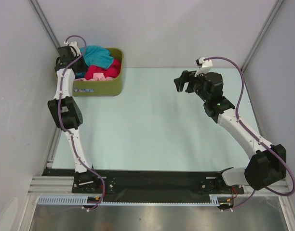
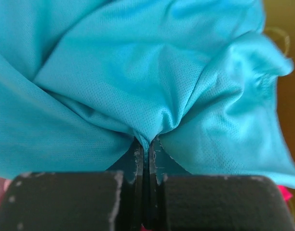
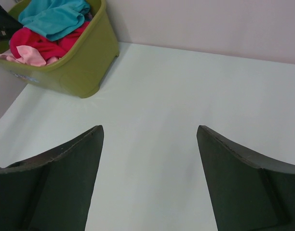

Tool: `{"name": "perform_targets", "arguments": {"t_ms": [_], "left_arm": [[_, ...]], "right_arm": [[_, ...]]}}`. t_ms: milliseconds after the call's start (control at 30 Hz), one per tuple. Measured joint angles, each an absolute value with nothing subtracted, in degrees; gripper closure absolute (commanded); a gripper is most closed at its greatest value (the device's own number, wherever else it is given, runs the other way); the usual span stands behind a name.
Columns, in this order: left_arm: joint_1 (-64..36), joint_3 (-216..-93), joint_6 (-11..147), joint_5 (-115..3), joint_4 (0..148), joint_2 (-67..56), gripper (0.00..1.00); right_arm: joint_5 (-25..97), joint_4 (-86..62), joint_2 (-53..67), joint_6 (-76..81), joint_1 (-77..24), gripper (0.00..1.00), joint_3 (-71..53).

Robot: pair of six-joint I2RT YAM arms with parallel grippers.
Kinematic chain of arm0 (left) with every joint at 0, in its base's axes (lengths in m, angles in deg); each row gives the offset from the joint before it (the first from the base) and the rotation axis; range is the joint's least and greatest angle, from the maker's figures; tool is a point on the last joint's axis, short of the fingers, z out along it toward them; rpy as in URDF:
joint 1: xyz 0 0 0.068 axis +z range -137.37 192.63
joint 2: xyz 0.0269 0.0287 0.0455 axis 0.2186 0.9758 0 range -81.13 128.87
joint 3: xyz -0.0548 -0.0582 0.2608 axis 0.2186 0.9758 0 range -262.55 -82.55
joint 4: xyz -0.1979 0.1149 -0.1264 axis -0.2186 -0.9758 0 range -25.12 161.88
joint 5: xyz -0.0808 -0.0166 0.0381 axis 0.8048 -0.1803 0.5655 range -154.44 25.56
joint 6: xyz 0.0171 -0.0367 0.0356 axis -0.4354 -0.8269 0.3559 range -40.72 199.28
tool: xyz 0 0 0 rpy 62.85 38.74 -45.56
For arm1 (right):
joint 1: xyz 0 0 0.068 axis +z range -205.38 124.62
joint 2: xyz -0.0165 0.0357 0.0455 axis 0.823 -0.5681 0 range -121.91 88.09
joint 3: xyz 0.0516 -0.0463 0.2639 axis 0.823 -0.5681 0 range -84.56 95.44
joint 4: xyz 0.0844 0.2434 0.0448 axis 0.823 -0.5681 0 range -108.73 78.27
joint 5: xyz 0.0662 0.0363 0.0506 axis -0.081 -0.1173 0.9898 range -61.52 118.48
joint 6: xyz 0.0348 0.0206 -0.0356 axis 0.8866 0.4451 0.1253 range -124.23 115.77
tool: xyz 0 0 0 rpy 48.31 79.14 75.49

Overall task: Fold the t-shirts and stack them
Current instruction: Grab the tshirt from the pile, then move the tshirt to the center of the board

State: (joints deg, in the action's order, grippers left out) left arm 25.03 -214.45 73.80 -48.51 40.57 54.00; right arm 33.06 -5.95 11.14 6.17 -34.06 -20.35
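A teal-blue t-shirt (image 1: 98, 56) lies crumpled on top of the pile in the olive-green bin (image 1: 110, 87) at the table's far left. Under it show a magenta-red t-shirt (image 1: 100, 72) and a pale pink one (image 1: 85, 80). My left gripper (image 2: 148, 144) reaches into the bin and is shut on a pinched fold of the teal-blue t-shirt (image 2: 138, 72), which fills the left wrist view. My right gripper (image 1: 182, 83) hovers over the table's right half, open, nothing between its fingers (image 3: 70, 163). The bin (image 3: 85, 62) with the t-shirts sits at the upper left of its view.
The pale table top (image 1: 157, 125) stretches between the bin and the right arm. Grey walls close in the back and sides, with the metal frame posts (image 1: 46, 24) at the far corners. The arm bases stand on a black rail (image 1: 152, 185) at the near edge.
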Motion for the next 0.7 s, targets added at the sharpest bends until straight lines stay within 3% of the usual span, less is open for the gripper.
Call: {"name": "perform_targets", "arguments": {"t_ms": [367,567,700], "left_arm": [[25.1,-210.5,76.3,-48.8,44.2,38.3,1.0],[24.3,-217.3,77.1,-45.0,40.8,32.1,1.0],[18.6,-220.4,80.2,-39.4,34.7,27.0,1.0]], "right_arm": [[32.6,-5.8,10.4,4.5,-31.6,0.15,-19.2],[33.0,-5.1,10.1,4.4,-31.3,0.14,-19.2],[33.0,-4.3,10.2,4.2,-31.2,0.13,-19.2]]}}
